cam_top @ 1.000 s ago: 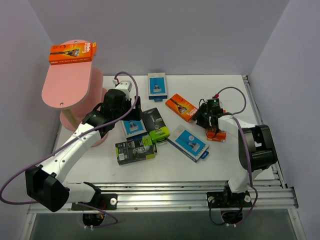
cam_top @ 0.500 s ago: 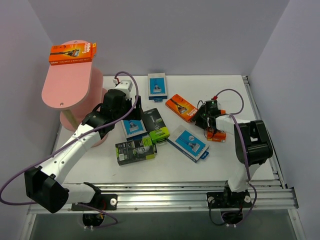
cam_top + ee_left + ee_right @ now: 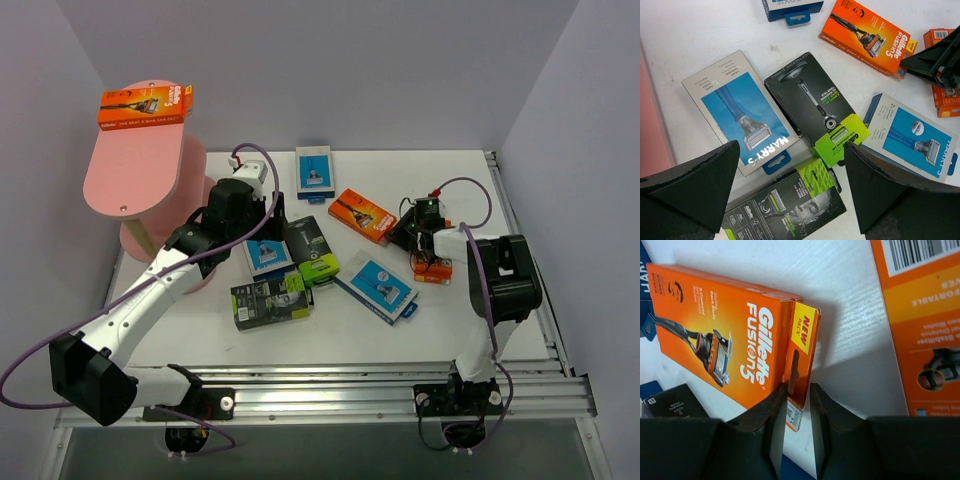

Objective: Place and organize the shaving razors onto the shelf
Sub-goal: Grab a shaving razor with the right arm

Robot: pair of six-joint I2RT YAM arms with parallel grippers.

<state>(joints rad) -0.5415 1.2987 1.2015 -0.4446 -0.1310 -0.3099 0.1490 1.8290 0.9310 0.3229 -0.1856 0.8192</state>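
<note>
- One orange razor pack (image 3: 146, 104) lies flat on the top board of the pink shelf (image 3: 130, 185). Seven more packs lie loose on the counter (image 3: 450, 335), none of them touching the shelf.
- Step in hand, as judged: pick-up of the orange Fusion5 pack (image 3: 715, 335). It lies flat on the counter right of centre, with a second orange pack (image 3: 920, 340) just beside it.
- Right pincer (image 3: 797, 390): low at the counter, fingers set narrow, one on either side of the Fusion5 pack's hang-tab end. The tab fills the gap between them. Whether they press it firmly cannot be told. The pack is not lifted.
- Left pincer (image 3: 262, 228): spread wide and empty. It hovers above a blue-and-grey pack (image 3: 742, 125) and a black pack with a lime tag (image 3: 815, 107), touching neither.
- Progress, as judged: early, with one pack of eight stowed.
- Next move calls for a firm pinch on that thin end. A straight lift should follow before any sideways travel, so the neighbouring orange pack is not dragged.
- The shelf stands at the far left, with the left arm between it and the right arm. The carry looks long and may need a route over the left arm.
- Risk: held by a card tab alone, the pack may swing or slip in transit.
</note>
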